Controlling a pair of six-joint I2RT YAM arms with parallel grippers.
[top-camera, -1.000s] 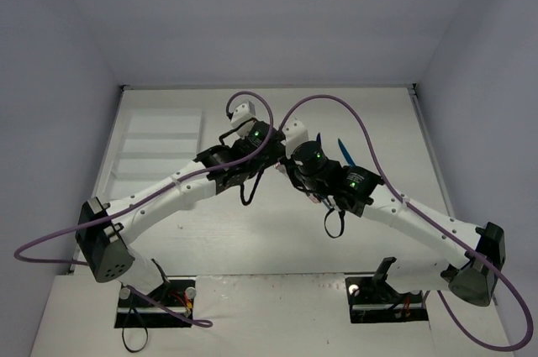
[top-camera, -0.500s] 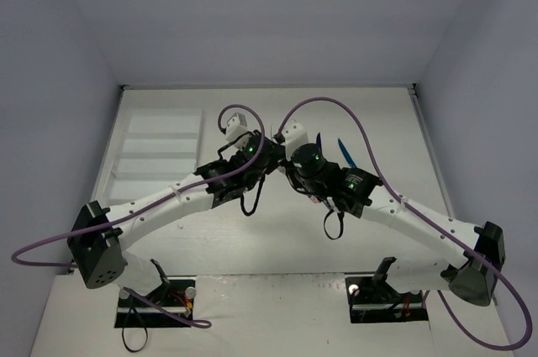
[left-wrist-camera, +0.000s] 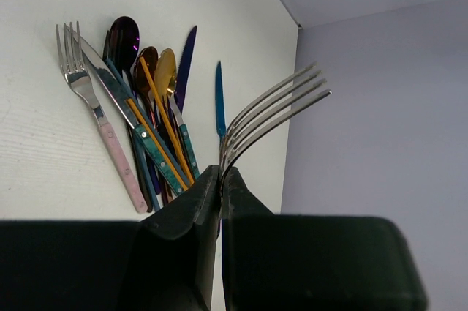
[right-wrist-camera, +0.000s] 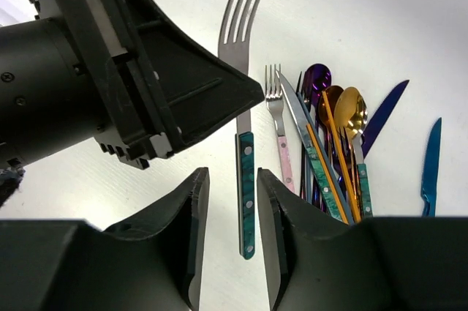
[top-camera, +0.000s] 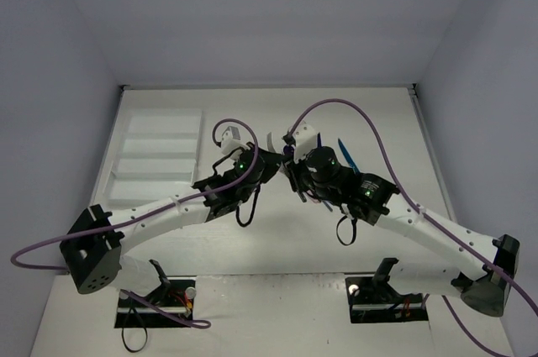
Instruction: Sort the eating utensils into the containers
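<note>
My left gripper (left-wrist-camera: 219, 176) is shut on the neck of a silver fork (left-wrist-camera: 276, 107) with a teal handle (right-wrist-camera: 247, 194) and holds it above the table, tines up. In the right wrist view the left gripper (right-wrist-camera: 245, 96) clamps the fork from the left. My right gripper (right-wrist-camera: 232, 205) is open, and the fork's teal handle shows between its fingers without touching them. The other eating utensils lie in a pile (right-wrist-camera: 329, 143) on the table (left-wrist-camera: 139, 99). The white tray (top-camera: 160, 155) stands at the far left; I see nothing in its compartments.
A pink-handled fork (right-wrist-camera: 281, 143) lies at the pile's left edge. A blue knife (right-wrist-camera: 431, 157) lies apart to the right of the pile (top-camera: 346, 153). Both arms meet over the table's middle, with purple cables looping above them. A purple wall rises behind the table's far edge.
Both wrists have stayed almost in place. The left gripper has tilted, and the fork's tines now show between the two grippers in the top view.
</note>
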